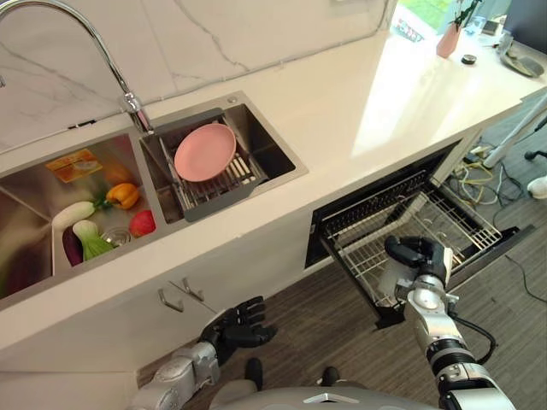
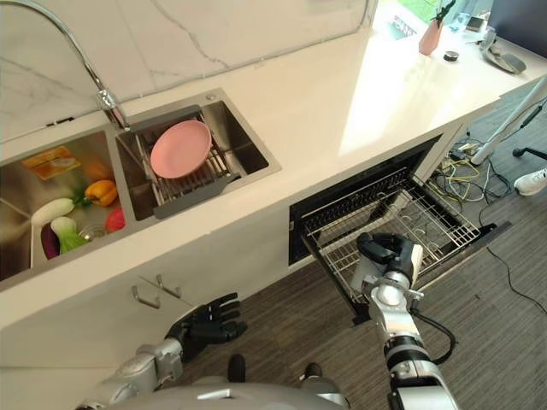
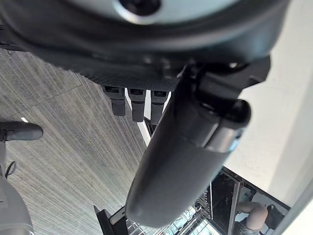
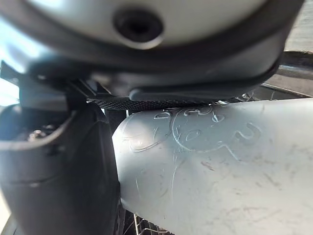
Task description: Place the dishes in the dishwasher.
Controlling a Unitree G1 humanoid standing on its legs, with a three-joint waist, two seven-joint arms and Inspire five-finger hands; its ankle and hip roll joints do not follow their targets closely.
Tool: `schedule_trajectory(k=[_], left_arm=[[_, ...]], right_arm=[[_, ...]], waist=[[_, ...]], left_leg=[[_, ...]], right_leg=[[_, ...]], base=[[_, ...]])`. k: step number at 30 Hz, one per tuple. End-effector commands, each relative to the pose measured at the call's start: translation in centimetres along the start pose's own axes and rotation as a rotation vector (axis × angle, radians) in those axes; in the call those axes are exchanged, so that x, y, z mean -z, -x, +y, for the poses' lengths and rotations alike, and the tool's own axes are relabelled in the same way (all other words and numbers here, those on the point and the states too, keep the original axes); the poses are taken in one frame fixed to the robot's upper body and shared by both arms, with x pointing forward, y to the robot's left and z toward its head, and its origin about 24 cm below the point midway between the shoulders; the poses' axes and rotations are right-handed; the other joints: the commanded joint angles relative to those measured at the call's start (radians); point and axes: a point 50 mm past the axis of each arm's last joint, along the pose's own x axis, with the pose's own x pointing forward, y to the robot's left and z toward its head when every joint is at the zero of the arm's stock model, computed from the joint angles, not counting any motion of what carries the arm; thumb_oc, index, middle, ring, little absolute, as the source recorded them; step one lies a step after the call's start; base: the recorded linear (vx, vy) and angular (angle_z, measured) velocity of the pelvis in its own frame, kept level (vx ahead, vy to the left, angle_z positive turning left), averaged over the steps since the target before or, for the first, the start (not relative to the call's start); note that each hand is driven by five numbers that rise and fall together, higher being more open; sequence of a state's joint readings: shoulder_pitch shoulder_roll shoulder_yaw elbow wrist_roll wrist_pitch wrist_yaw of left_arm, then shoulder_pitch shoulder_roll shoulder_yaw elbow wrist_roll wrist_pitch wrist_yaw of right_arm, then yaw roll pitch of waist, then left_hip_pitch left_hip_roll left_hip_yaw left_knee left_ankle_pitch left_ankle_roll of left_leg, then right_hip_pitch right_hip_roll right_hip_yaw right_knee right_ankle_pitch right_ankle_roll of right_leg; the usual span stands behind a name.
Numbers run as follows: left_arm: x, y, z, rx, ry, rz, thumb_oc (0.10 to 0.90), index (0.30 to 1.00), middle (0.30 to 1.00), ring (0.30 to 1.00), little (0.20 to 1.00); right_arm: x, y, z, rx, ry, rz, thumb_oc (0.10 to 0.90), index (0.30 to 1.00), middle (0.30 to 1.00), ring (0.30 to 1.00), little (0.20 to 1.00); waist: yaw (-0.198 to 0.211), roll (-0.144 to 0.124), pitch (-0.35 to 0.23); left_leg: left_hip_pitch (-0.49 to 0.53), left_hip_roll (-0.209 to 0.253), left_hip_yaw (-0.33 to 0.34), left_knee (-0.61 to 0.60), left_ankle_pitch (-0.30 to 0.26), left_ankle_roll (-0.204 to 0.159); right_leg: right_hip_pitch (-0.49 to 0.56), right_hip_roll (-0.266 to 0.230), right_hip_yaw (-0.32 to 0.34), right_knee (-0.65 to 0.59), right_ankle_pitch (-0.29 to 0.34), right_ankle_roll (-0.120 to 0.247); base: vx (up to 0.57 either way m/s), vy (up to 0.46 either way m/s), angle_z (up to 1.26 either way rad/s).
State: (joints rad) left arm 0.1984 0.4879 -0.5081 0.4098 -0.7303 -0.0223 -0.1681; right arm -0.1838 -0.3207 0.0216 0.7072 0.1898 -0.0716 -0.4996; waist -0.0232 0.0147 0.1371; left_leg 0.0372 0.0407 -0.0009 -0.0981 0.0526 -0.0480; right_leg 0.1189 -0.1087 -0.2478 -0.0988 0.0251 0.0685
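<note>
We see the white countertop (image 1: 367, 94) running across the scene, its front edge overhanging the open dishwasher (image 1: 402, 213), so anything carried from above must clear that lip before descending. The double sink (image 1: 34, 196) sits to the left; one basin holds vegetables, the other a drain rack (image 1: 218, 184). On that rack rests the pink plate (image 1: 205, 152), tilted against the wires, presumably to drain; it is a dish we judge is to be moved, and it is well apart from both hands. The dishwasher's lower wire rack (image 1: 444, 218) is pulled out over the floor and appears empty, leaving open room for loading. The right hand (image 1: 416, 254) lies at the rack's near edge with fingers curled around a whitish, frosted cup-like object, holding it over the rack. The left hand (image 1: 238, 325) hangs low before the cabinet, by the handles (image 1: 181, 296), fingers loosely spread and holding nothing.
</note>
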Motion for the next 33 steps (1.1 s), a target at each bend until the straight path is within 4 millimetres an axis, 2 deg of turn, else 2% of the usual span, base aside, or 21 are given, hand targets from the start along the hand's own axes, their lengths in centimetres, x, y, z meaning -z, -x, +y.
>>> schedule_trajectory(k=[1, 4, 5, 7, 12, 14, 16, 17, 19, 20, 21, 22, 24, 25, 27, 29, 33], left_arm=[[-4.1, -1.0, 0.2, 0.023, -0.225, -0.154, 0.8, 0.9, 0.9, 0.9, 0.9], [-3.5, -0.7, 0.7, 0.007, -0.237, -0.134, 0.8, 0.9, 0.9, 0.9, 0.9], [-2.6, -0.1, 1.6, -0.03, -0.242, -0.107, 0.8, 0.9, 0.9, 0.9, 0.9], [-2.0, 0.3, 2.1, -0.057, -0.255, -0.087, 0.8, 0.9, 0.9, 0.9, 0.9], [-1.7, 0.5, 2.5, -0.07, -0.264, -0.074, 0.8, 0.9, 0.9, 0.9, 0.9], [-0.9, 0.6, 2.9, -0.111, -0.243, -0.058, 0.8, 0.9, 0.9, 0.9, 0.9], [-1.0, 0.2, 2.6, -0.112, -0.225, -0.07, 0.8, 0.9, 0.9, 0.9, 0.9], [-1.1, -0.1, 2.5, -0.12, -0.226, -0.075, 0.8, 0.9, 0.9, 0.9, 0.9], [-1.2, -0.2, 2.3, -0.119, -0.229, -0.08, 0.8, 0.9, 0.9, 0.9, 0.9], [-1.2, -0.4, 2.2, -0.127, -0.23, -0.085, 0.8, 0.9, 0.9, 0.9, 0.9], [-1.2, -0.4, 2.2, -0.127, -0.23, -0.085, 0.8, 0.9, 0.9, 0.9, 0.9], [-1.2, -0.7, 2.2, -0.14, -0.238, -0.084, 0.8, 0.9, 0.9, 0.9, 0.9], [-0.9, -0.7, 2.6, -0.168, -0.272, -0.06, 0.8, 0.9, 0.9, 0.9, 0.9], [0.0, -0.6, 3.2, -0.201, -0.323, -0.006, 0.8, 0.9, 0.9, 0.9, 0.9], [0.0, -0.6, 3.2, -0.201, -0.323, -0.007, 0.8, 0.9, 0.9, 0.9, 0.9], [2.4, 0.0, 4.5, -0.271, -0.384, 0.124, 0.8, 0.9, 0.9, 0.9, 0.9], [5.4, 1.3, 5.9, -0.365, -0.385, 0.268, 0.8, 0.9, 0.9, 0.9, 0.9]], right_arm=[[-5.6, -2.9, -3.3, 0.062, 0.253, -0.261, 0.4, 0.3, 0.3, 0.3, 0.3], [-5.6, -3.0, -3.5, 0.062, 0.288, -0.264, 0.4, 0.3, 0.3, 0.3, 0.3], [-5.5, -3.4, -4.4, 0.081, 0.349, -0.261, 0.4, 0.3, 0.3, 0.3, 0.3], [-6.0, -3.8, -4.9, 0.099, 0.38, -0.269, 0.4, 0.3, 0.3, 0.3, 0.3], [-6.0, -4.1, -5.4, 0.112, 0.401, -0.262, 0.4, 0.3, 0.3, 0.3, 0.3], [-6.5, -5.1, -7.2, 0.171, 0.498, -0.241, 0.4, 0.3, 0.3, 0.3, 0.3], [-5.2, -5.2, -7.1, 0.148, 0.507, -0.172, 0.4, 0.3, 0.3, 0.3, 0.3], [-4.8, -4.9, -5.9, 0.086, 0.535, -0.177, 0.4, 0.3, 0.3, 0.3, 0.3], [-4.0, -4.7, -5.6, 0.061, 0.55, -0.159, 0.4, 0.3, 0.3, 0.3, 0.3], [-3.3, -4.4, -4.7, 0.029, 0.541, -0.141, 0.513, 0.469, 0.469, 0.469, 0.469], [-3.3, -4.4, -4.7, 0.029, 0.541, -0.141, 0.8, 0.9, 0.9, 0.9, 0.9], [-2.4, -3.9, -3.7, -0.002, 0.51, -0.115, 0.8, 0.9, 0.9, 0.9, 0.9], [-2.0, -3.6, -3.0, -0.027, 0.48, -0.103, 0.8, 0.9, 0.9, 0.9, 0.9], [-2.1, -3.4, -2.6, -0.045, 0.462, -0.111, 0.8, 0.9, 0.9, 0.9, 0.9], [-2.1, -3.4, -2.6, -0.045, 0.462, -0.111, 0.8, 0.9, 0.9, 0.9, 0.9], [-2.6, -3.3, -2.6, -0.042, 0.418, -0.144, 0.8, 0.9, 0.9, 0.9, 0.9], [-4.0, -3.0, -3.4, -0.01, 0.321, -0.219, 0.8, 0.9, 0.9, 0.9, 0.9]], waist=[[0.009, -0.016, -0.012], [0.009, -0.014, -0.011], [0.018, -0.006, -0.002], [0.019, 0.005, 0.007], [0.021, 0.011, 0.013], [0.027, 0.038, 0.037], [0.027, 0.049, 0.047], [0.024, 0.055, 0.052], [0.022, 0.058, 0.054], [0.02, 0.062, 0.056], [0.02, 0.061, 0.056], [0.017, 0.066, 0.061], [0.013, 0.068, 0.061], [0.01, 0.068, 0.06], [0.011, 0.068, 0.06], [0.004, 0.064, 0.054], [-0.005, 0.052, 0.041]], left_leg=[[0.048, 0.06, 0.016, 0.011, -0.092, -0.037], [0.04, 0.06, 0.012, 0.011, -0.089, -0.039], [0.026, 0.061, 0.009, 0.011, -0.083, -0.044], [0.008, 0.06, 0.005, 0.011, -0.075, -0.049], [-0.003, 0.06, 0.003, 0.011, -0.072, -0.051], [-0.035, 0.058, 0.003, 0.011, -0.057, -0.056], [-0.048, 0.057, 0.006, 0.011, -0.05, -0.057], [-0.05, 0.057, 0.008, 0.011, -0.048, -0.057], [-0.051, 0.057, 0.009, 0.011, -0.047, -0.058], [-0.052, 0.057, 0.01, 0.011, -0.046, -0.058], [-0.052, 0.057, 0.009, 0.011, -0.046, -0.058], [-0.053, 0.058, 0.011, 0.011, -0.046, -0.059], [-0.052, 0.058, 0.013, 0.011, -0.046, -0.059], [-0.048, 0.057, 0.017, 0.011, -0.049, -0.058], [-0.048, 0.057, 0.017, 0.011, -0.049, -0.058], [-0.035, 0.06, 0.025, 0.011, -0.056, -0.058], [-0.007, 0.065, 0.038, 0.011, -0.07, -0.056]], right_leg=[[-0.008, -0.117, -0.034, 0.036, -0.03, 0.096], [-0.01, -0.118, -0.042, 0.035, -0.03, 0.096], [-0.015, -0.119, -0.053, 0.032, -0.029, 0.096], [-0.026, -0.121, -0.061, 0.029, -0.026, 0.096], [-0.033, -0.122, -0.065, 0.028, -0.024, 0.096], [-0.067, -0.127, -0.061, 0.03, -0.02, 0.096], [-0.082, -0.13, -0.06, 0.036, -0.02, 0.095], [-0.085, -0.13, -0.057, 0.036, -0.02, 0.094], [-0.086, -0.13, -0.057, 0.036, -0.02, 0.094], [-0.087, -0.13, -0.057, 0.034, -0.02, 0.093], [-0.087, -0.13, -0.057, 0.033, -0.02, 0.093], [-0.088, -0.131, -0.057, 0.032, -0.02, 0.093], [-0.087, -0.132, -0.056, 0.029, -0.019, 0.092], [-0.087, -0.131, -0.054, 0.028, -0.019, 0.092], [-0.087, -0.131, -0.053, 0.028, -0.019, 0.092], [-0.078, -0.131, -0.051, 0.026, -0.022, 0.092], [-0.06, -0.126, -0.038, 0.022, -0.025, 0.092]], base=[[-0.02, -0.039, 0.21], [-0.01, -0.02, 0.23], [-0.01, -0.019, 0.35], [-0.04, -0.025, 0.28], [-0.03, -0.013, 0.14], [-0.09, -0.012, -0.07], [-0.05, 0.0, -0.05], [-0.02, 0.004, 0.05], [0.0, -0.002, 0.04], [0.0, -0.012, -0.04], [-0.01, -0.007, -0.05], [0.0, 0.0, 0.0], [0.0, 0.0, 0.0], [0.0, 0.0, 0.0], [0.01, 0.003, -0.02], [0.03, 0.013, -0.05], [0.04, 0.004, -0.05]])
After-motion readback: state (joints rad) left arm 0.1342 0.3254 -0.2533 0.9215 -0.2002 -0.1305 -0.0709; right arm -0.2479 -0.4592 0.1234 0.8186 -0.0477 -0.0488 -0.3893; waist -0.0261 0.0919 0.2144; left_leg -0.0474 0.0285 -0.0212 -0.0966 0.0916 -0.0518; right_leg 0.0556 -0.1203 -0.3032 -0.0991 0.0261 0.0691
